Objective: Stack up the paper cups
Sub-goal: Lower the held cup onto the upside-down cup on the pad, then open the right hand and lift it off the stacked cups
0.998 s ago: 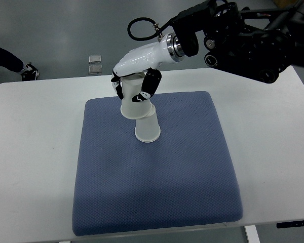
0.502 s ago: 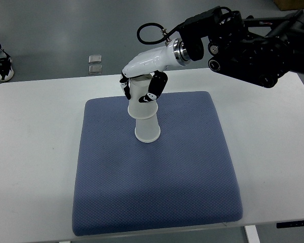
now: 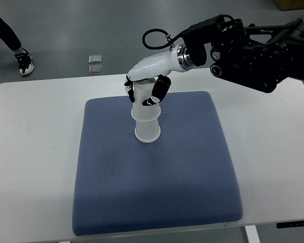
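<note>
Cup [image 3: 143, 104] in right hand [image 3: 146, 86] fingers, mid-pad [image 3: 192, 177]

White paper cups [image 3: 146, 121], white-and-black hand [image 3: 146, 88], dotted blue mat [image 3: 157, 177]

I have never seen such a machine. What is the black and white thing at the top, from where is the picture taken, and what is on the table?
The picture comes from one camera on the robot itself, looking steeply down at its work. The black part coming in from the right edge is the robot's right arm; it ends in a white hand with fingers, the right hand. The left arm does not show.

On the white table lies a blue cushion mat. On the mat stands a white paper cup, upside down. The hand grips a second paper cup, also upside down, placed over the first one, so the two form a stack.

Behind the table, on the floor, you see a person's leg and shoe and two small squares.
</note>
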{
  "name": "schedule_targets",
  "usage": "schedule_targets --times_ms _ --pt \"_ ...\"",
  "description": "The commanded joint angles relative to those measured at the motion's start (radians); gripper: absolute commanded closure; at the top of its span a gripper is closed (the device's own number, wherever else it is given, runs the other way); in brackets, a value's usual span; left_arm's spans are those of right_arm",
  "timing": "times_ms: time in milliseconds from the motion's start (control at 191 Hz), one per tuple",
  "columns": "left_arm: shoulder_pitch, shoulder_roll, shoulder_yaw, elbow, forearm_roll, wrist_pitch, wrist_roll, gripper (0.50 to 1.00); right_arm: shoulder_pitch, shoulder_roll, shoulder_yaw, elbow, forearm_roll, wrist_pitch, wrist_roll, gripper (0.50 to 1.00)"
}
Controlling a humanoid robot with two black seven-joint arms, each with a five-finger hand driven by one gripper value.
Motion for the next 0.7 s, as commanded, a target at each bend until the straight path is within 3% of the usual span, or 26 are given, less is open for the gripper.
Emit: schedule_targets --times_ms 0,63,131,282,695 --pt "0.000 0.000 0.000 0.000 0.000 0.000 0.000 0.500 -0.009 0.000 -0.001 0.000 0.000 -0.012 -0.002 0.897" --pt "0.000 0.000 0.000 0.000 0.000 0.000 0.000 0.500 -0.010 0.000 -0.001 -0.003 0.000 -0.022 -0.002 0.883" --pt "0.000 0.000 0.000 0.000 0.000 0.000 0.000 0.500 -0.016 0.005 0.000 -0.006 0.000 -0.032 -0.003 0.818" --pt "0.000 0.000 0.000 0.000 0.000 0.000 0.000 0.500 -0.021 0.014 0.000 -0.006 0.002 -0.035 -0.003 0.754" --pt "0.000 0.000 0.000 0.000 0.000 0.000 0.000 0.500 -0.013 0.010 0.003 -0.006 0.005 -0.030 -0.005 0.685"
